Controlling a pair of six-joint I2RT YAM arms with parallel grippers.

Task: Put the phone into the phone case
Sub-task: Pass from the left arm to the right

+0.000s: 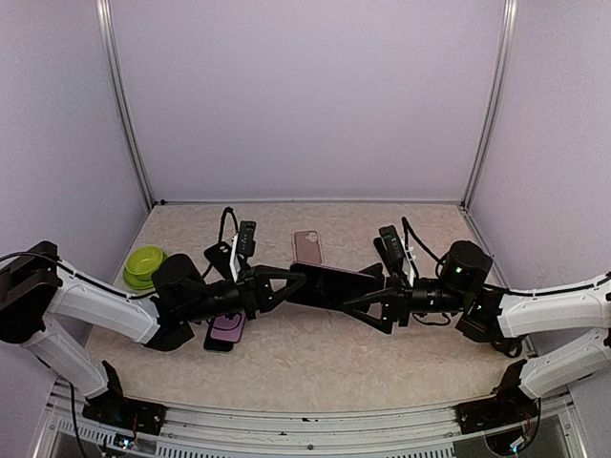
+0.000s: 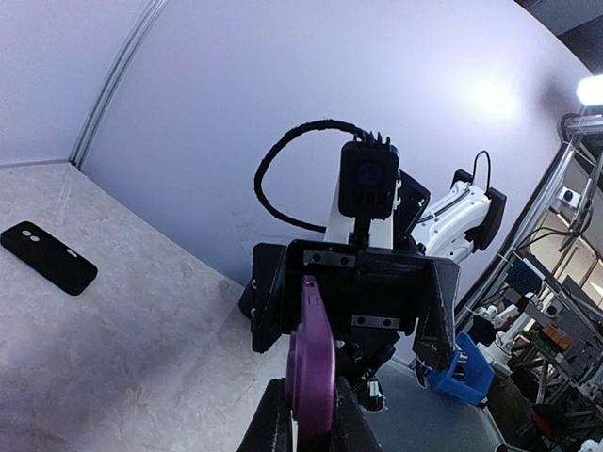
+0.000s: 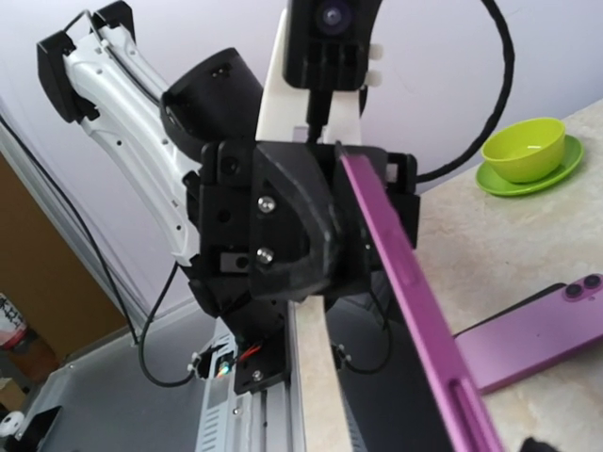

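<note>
phone [image 1: 329, 283]: a thin slab with purple edges and a dark glossy face, was held clear of the table [image 1: 315, 367] between the two arms, mid-scene.
left gripper [image 1: 289, 284]: was clamped narrow on the phone's left end, one pad on each flat face.
right gripper [image 1: 366, 294]: stood wide, with a finger on either side of the phone's right end. The left wrist view showed neither finger pressing on it.
phone case [image 1: 307, 246]: a flat pinkish shell, lay on the table on the far side of the phone. It was not the dark thing on the table in the left wrist view.
purple slab [image 1: 226, 331]: lay flat under the left arm with its lenses up. Whether it was a phone or a case could not be told.
handling: the phone was judged stiff, moderately heavy for its thickness, slick on the glass and liable to crack if dropped. The case was probably lighter, with a yielding rim.
where to hold: across the flat faces near one short end, leaving the long edges and the far corners free to seat in the case.
</note>
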